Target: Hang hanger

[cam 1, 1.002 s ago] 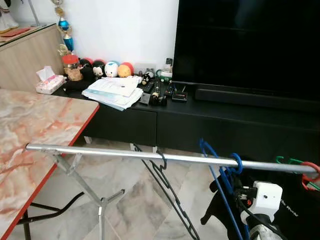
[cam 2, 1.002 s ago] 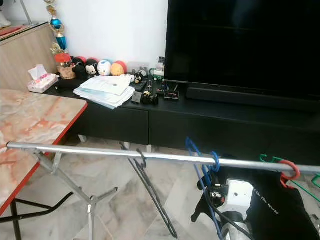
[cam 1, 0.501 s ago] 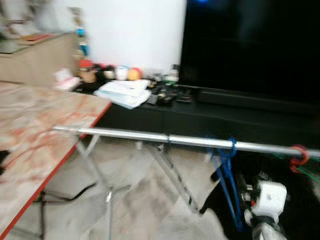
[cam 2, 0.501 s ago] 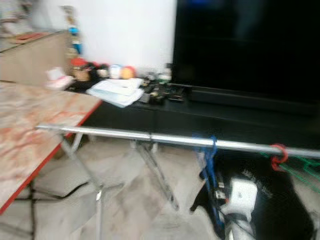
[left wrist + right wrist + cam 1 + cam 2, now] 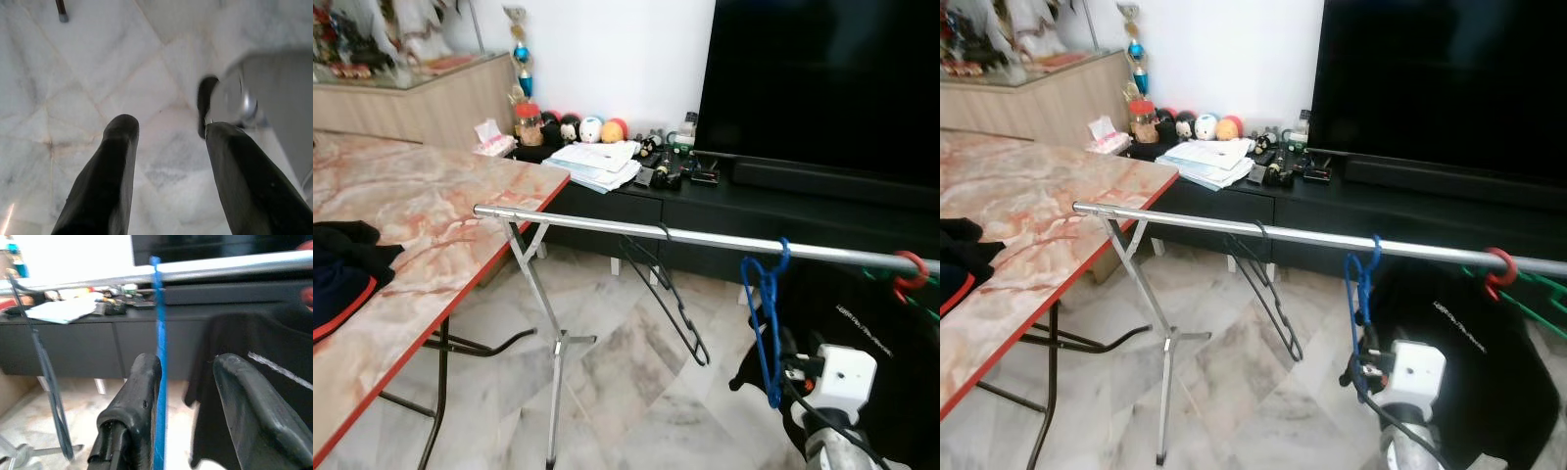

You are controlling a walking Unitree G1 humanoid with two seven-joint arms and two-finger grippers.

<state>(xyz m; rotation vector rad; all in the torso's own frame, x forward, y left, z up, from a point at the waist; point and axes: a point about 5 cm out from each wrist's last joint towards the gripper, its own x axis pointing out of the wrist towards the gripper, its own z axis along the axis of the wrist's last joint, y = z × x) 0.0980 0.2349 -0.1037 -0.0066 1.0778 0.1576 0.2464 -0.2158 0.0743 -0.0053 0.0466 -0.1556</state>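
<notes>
Rail (image 5: pixel 705 237) cut off at right edge — blue hanger (image 5: pixel 157 357) blurred, its lower end in frame

A silver rail (image 5: pixel 636 229) on a folding metal stand (image 5: pixel 553 343) carried a black hanger (image 5: pixel 668 304), a blue hanger (image 5: pixel 766 318), a red hook (image 5: pixel 909 274) and a black garment (image 5: pixel 1469 362). The marble-patterned desk (image 5: pixel 421 211) with a red edge bore dark clothing (image 5: pixel 342 269). The black TV cabinet (image 5: pixel 724 211) held a stack of papers (image 5: pixel 597 162), a tissue box (image 5: pixel 490 142), round toy figures (image 5: pixel 579 127) and small clutter, above a marble tile floor (image 5: pixel 626 392).
</notes>
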